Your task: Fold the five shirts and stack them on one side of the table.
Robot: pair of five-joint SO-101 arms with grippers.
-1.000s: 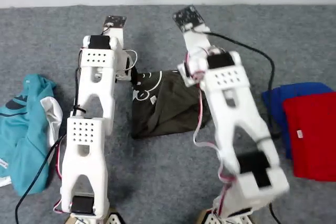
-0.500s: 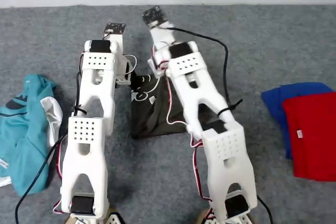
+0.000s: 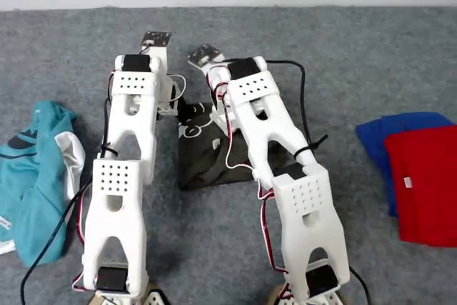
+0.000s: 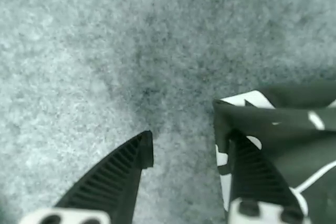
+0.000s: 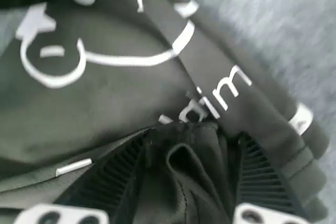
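Observation:
A dark shirt [image 3: 207, 155] with white print lies crumpled mid-table between the two arms. My right gripper [image 5: 184, 166] is part open around a bunched fold of this dark shirt [image 5: 105, 93], and in the high view the right gripper [image 3: 214, 103] sits over the shirt's far left part. My left gripper [image 4: 184, 150] is open at the shirt's far left corner [image 4: 283, 114]. One of its fingers [image 4: 123, 169] rests over bare carpet, while the other is against the cloth. In the high view the left gripper [image 3: 181, 108] is close beside the right one.
A teal shirt [image 3: 36, 169] lies rumpled at the left edge. At the right edge, a red shirt [image 3: 425, 183] lies folded on a blue shirt [image 3: 382, 133]. Grey carpet [image 3: 371, 55] covers the table, and the arms' cables hang over the dark shirt.
My right arm has swung left across the dark shirt, from its right side to its far left part beside the left gripper. The left arm has barely moved.

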